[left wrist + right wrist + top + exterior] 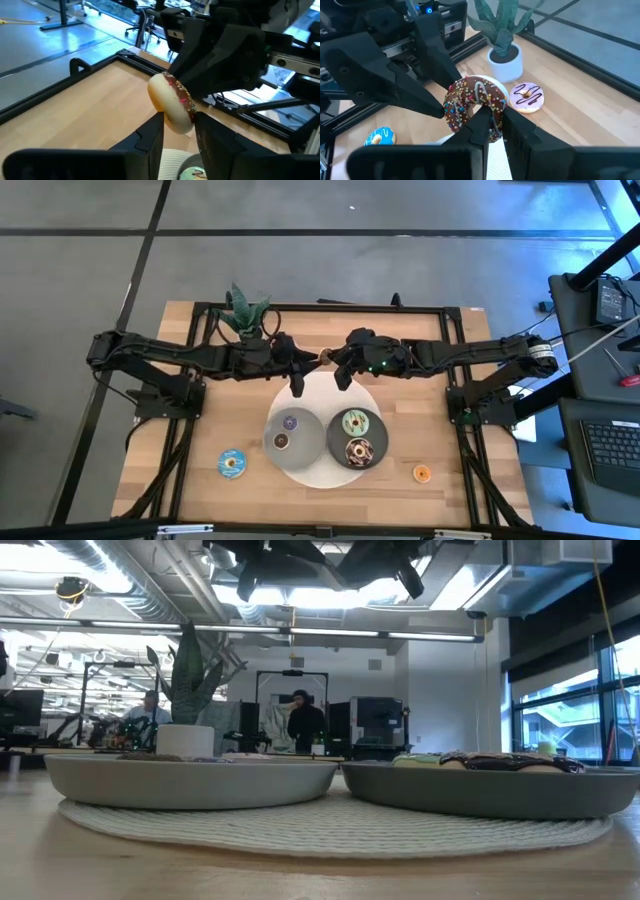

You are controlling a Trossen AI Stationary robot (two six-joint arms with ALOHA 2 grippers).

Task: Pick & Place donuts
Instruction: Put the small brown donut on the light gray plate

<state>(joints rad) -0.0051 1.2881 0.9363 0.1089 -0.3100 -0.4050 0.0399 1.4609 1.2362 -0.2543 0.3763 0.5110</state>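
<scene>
A chocolate-iced donut with sprinkles (475, 102) hangs in the air between both grippers, above the far edge of the white mat; its pale underside shows in the left wrist view (165, 100). My left gripper (179, 122) reaches it from the left and my right gripper (494, 122) from the right, only the right one shut on it. The left grey plate (303, 442) carries a purple donut (291, 421) and a small brown donut (282, 441). The right plate (338, 438) carries a mint-green donut (356, 422) and a chocolate donut (359, 450). A blue donut (232, 464), an orange donut (421, 473) and a pink donut (527, 96) lie flat on the table. My left gripper opens its two fingers around the donut's ring (184, 125), one at the pale underside and one at the iced face, coming level from the table's left. The donut stands on edge, lifted clear. My right gripper pinches the opposite part of the ring (495, 131) between its two fingers, coming level from the table's right; its near finger (482, 122) covers part of the hole. The donut stands upright on edge above the fingers.
A round white woven mat (312, 472) lies under both plates. A small potted plant (245, 312) stands at the far edge, just left of the grippers. A black metal frame (455, 308) borders the table. Bare wood shows at the near left and right corners.
</scene>
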